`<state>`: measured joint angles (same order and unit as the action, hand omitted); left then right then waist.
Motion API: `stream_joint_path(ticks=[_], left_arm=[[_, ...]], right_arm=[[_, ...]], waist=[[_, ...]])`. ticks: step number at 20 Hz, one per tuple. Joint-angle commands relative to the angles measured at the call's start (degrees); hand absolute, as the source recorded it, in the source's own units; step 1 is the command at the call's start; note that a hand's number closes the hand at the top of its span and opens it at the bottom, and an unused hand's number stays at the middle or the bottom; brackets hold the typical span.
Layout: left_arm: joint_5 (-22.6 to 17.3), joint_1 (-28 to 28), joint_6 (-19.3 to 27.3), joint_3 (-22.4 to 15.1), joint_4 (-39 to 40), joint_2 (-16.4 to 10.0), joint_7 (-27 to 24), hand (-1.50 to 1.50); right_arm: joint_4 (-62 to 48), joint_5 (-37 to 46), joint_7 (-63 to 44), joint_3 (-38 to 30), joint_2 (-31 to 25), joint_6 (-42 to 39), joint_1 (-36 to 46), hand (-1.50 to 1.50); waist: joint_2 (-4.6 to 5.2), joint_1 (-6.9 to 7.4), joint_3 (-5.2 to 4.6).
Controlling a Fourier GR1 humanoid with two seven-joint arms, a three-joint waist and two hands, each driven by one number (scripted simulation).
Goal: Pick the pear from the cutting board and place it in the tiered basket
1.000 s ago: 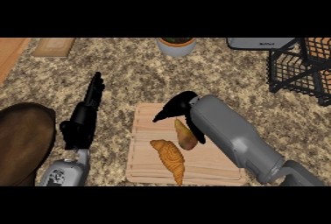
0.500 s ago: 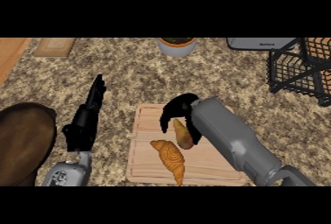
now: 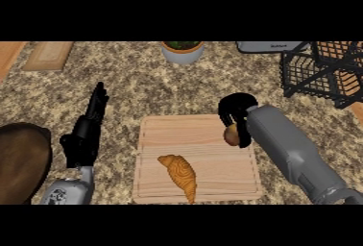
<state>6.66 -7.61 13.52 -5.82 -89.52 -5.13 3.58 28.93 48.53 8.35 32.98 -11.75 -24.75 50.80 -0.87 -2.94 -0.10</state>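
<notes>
The pear, brownish yellow, shows at the right edge of the wooden cutting board, with my right hand curled round it and hiding most of it. It seems lifted slightly off the board. The black wire tiered basket stands at the far right of the counter, well beyond that hand. My left hand rests open left of the board, fingers straight and pointing away.
A croissant lies on the near half of the board. A pot with a plant stands at the back centre. A dark round object is at the left edge. A grey appliance sits behind the basket.
My right hand has closed round the pear and shifted right and slightly up, carrying the pear to the board's right edge. The left hand has not moved.
</notes>
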Motion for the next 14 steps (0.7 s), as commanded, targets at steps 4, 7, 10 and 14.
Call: stream_joint_path(ticks=[4, 7, 10, 14], left_arm=[[-0.2, 2.6, 0.2, -0.1, -0.6, 0.4, -1.3, 0.00], [0.6, 1.2, 1.2, -0.1, 1.3, 1.3, -2.4, 0.00], [-1.0, 0.6, -1.7, 1.1, 0.0, -1.3, -0.2, 0.00], [-0.5, 0.5, -1.1, 0.4, -1.2, -0.5, 0.9, 0.00]], right_arm=[[-4.9, -0.3, -29.0, -10.0, -8.4, 14.7, -1.9, 1.50], [-1.3, -0.4, -37.4, -11.7, -6.8, 20.4, -3.1, 1.50], [4.5, 1.9, -45.4, -10.8, -6.7, 21.9, -3.6, 1.50], [16.8, 2.7, -50.6, -11.1, -11.7, 20.4, -5.9, 1.50]], waist=[[-0.26, -0.57, 0.00], [0.09, 0.06, -0.02], [-0.03, 0.74, -0.02], [-0.41, -0.02, -0.02]])
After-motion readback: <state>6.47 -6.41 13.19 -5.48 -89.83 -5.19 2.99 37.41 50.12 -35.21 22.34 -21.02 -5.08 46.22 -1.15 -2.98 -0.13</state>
